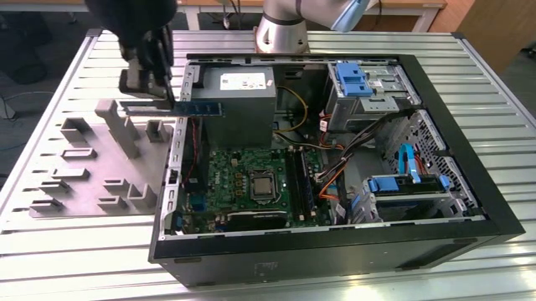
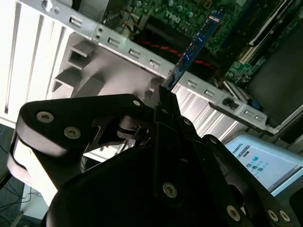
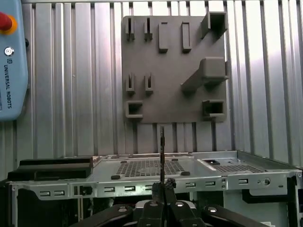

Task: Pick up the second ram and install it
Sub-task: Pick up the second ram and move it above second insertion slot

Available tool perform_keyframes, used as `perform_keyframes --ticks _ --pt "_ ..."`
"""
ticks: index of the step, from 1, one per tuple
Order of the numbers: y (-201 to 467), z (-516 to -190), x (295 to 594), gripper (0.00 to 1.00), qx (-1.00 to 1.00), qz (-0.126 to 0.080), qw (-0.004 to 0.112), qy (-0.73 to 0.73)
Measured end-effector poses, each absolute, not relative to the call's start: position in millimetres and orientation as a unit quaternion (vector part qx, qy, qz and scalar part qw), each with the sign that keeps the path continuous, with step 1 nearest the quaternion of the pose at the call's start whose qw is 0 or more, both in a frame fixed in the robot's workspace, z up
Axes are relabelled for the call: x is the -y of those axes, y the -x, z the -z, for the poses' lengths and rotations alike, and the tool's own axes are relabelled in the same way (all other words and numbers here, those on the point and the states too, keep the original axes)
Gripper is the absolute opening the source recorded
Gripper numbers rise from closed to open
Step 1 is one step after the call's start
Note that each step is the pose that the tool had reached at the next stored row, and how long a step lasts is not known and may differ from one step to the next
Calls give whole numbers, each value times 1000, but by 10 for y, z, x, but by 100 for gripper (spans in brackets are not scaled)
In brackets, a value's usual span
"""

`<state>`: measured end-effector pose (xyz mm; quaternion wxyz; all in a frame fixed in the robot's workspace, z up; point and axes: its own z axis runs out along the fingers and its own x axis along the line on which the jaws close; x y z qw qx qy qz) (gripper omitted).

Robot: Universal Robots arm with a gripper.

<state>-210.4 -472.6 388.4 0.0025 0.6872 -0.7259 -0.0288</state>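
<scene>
Pinching second ram (image 1: 201,110) near its middle in hand (image 1: 165,98), upper left of exterior view, above computer case (image 1: 335,248) edge; hazard judged: stick tilting or slipping, from so short a grip.

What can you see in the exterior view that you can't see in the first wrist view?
The exterior view looks down into the open computer case: the green motherboard, the grey power supply and the blue drive brackets. The first wrist view brings a pale blue control box with a red button. Both show the slatted metal table, the grey fixture plate and the second ram pinched in the jaws, near the case's wall.
</scene>
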Motion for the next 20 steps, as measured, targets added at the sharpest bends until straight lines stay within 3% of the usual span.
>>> perform_keyframes --ticks 20 --pt "1193 -3869 4726 13 726 30 3 -687"
